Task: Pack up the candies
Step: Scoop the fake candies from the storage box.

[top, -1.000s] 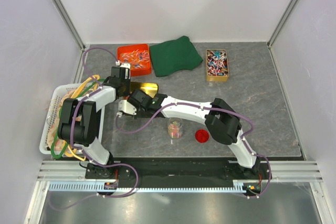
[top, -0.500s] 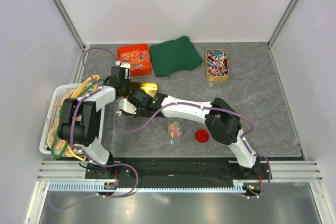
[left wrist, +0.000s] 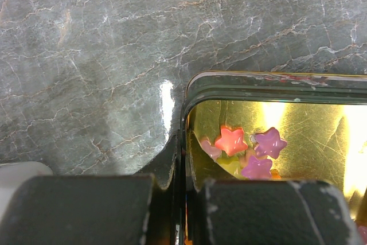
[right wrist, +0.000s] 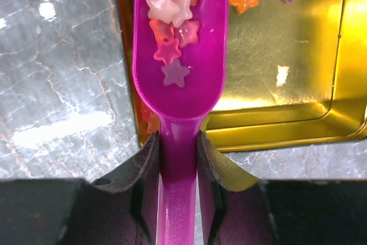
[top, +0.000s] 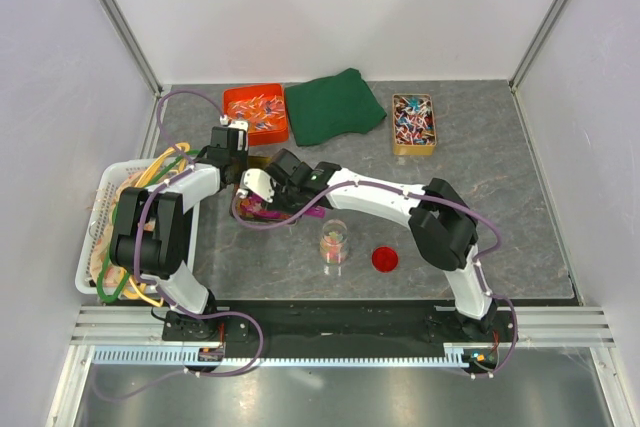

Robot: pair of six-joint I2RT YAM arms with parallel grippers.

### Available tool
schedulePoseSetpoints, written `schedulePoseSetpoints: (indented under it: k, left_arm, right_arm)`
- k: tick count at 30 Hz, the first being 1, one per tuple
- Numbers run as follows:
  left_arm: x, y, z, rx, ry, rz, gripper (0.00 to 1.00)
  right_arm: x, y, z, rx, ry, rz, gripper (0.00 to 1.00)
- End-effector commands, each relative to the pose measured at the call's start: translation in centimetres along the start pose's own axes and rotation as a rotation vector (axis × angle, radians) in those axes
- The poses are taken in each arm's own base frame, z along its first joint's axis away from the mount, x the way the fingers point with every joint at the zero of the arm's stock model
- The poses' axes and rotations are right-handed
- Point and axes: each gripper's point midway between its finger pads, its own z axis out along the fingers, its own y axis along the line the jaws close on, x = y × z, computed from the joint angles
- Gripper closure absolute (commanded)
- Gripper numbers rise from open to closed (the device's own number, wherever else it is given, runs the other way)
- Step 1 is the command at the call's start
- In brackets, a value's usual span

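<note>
Candies in scoop bowl, seemingly above tin.

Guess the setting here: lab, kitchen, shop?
Probably a lab robot cell: white panel walls on aluminium posts, left arm and right arm bolted to a black base plate at the table edge, sweets staged in a gold tin.

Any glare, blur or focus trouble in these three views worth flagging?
Left wrist: strong glare washes out the right of the tin, a bright spot sits on the table, and the near fingers are blurred. Right wrist: pale streaks on the table and a small hot spot in the tin; scoop and candies are sharp. Top view: even light, no glare.
</note>
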Motion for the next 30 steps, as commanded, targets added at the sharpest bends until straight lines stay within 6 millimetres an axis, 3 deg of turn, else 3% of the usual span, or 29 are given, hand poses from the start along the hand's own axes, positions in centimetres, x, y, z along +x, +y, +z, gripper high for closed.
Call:
schedulePoseSetpoints:
  k: [1,11,15,24,30]
  left_arm:
    - [-2.7,-0.1,0.1,0.004,-0.088,-0.049,0.98]
    - [-2.6,0.2,0.5,0.002,-0.083,-0.058,0.98]
    - [-2.4,0.4,0.8,0.020,-0.073,-0.078,0.98]
    - [-2.9,0.0,0.6,0.105,-0.085,-0.085,0.98]
    - [-3.0,0.7,0.4,0.141,-0.089,-0.101,0.98]
  right_arm:
    - [-2.7,0.3,-2.2,-0.028,-0.143,0.030,1.00]
    - [-2.7,-0.4,-4.2,-0.070,-0.201,0.057,1.00]
    - [-3.0,-1.7,-6.5,-0.070,-0.242,0.047,1.00]
    - [-1.7,-0.9,-9.5,-0.118,-0.266,-0.021,1.00]
    - [-1.8,-2.2,-13.0,-0.079,-0.315,-0.049,1.00]
